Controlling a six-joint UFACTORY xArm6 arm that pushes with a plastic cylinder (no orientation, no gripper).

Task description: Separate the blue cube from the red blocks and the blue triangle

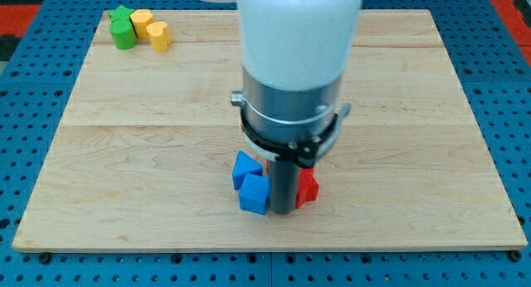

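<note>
My tip (283, 211), the lower end of the straight dark rod, rested on the pale wooden board (415, 154) near the view's bottom edge, wedged into a small cluster of blocks. There were no jaws on it to open or close; it held nothing and only pressed against what lay beside it. Touching the tip on the view's left was the blue cube (254, 194). Just beyond that, up and to the view's left of the tip, sat the blue triangle (246, 166), touching the cube. On the view's right of the tip, touching the rod, was a red block (309, 187), its shape mostly hidden behind the rod. Far from the tip, at the view's top left corner, stood two green blocks (123, 28) and two yellow blocks (152, 28) in a close huddle.
</note>
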